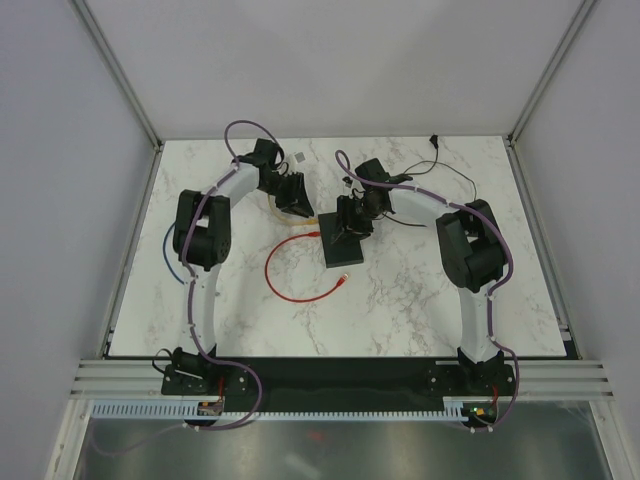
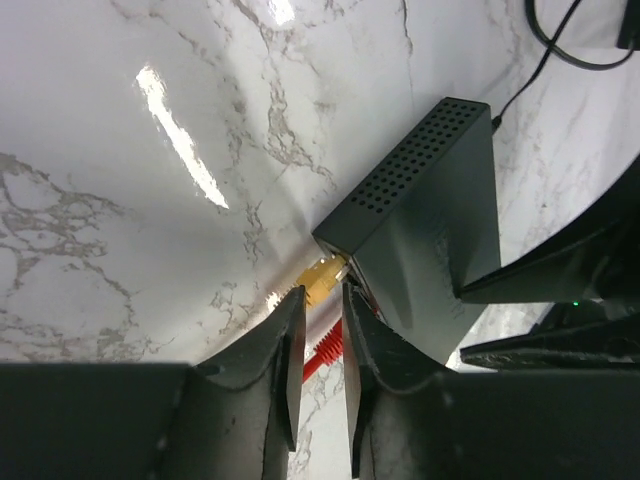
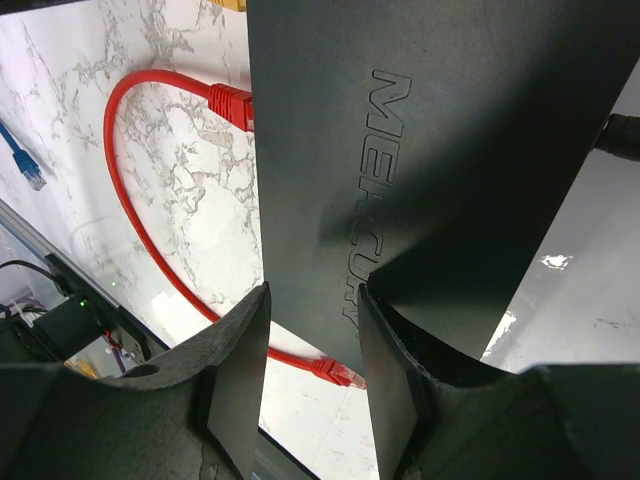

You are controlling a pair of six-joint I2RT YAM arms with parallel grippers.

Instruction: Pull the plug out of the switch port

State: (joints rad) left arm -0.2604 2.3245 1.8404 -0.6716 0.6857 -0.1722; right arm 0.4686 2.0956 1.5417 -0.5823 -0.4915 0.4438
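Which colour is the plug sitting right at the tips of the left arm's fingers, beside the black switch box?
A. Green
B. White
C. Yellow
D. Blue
C: in the left wrist view, a yellow plug sits at the switch edge, just beyond the left gripper fingertips.

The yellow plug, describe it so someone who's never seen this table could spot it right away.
Find the black switch in the middle of the marble table. At its left end, in front of the left pincer, the yellow plug sits in a port. The red plug beside it is also plugged in; only this one is yellow.
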